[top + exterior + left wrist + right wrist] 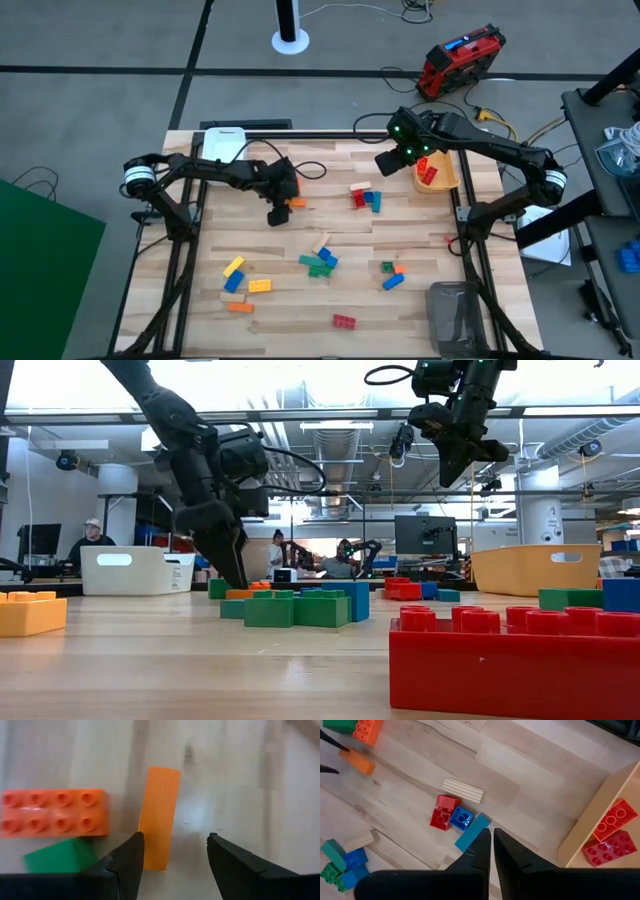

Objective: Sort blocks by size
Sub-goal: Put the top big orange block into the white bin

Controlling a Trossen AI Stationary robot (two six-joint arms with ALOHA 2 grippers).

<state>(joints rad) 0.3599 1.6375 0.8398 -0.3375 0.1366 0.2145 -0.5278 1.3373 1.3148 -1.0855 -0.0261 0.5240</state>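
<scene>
No text, label or number can be read

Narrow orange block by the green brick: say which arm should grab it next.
Left. The left gripper hangs open right over the narrow orange block; the right gripper, shut and empty, sits near the orange-yellow bin.

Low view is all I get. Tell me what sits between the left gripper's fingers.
Observer: The left gripper is open, with a small smooth-faced orange plastic brick between its fingers, not yet gripped.
Operator: Now report the right gripper.
Observer: The right gripper is shut and empty, raised beside the orange-yellow plastic bin.
Operator: Give me that bin's contents.
Observer: Two red studded bricks lie inside it.
</scene>
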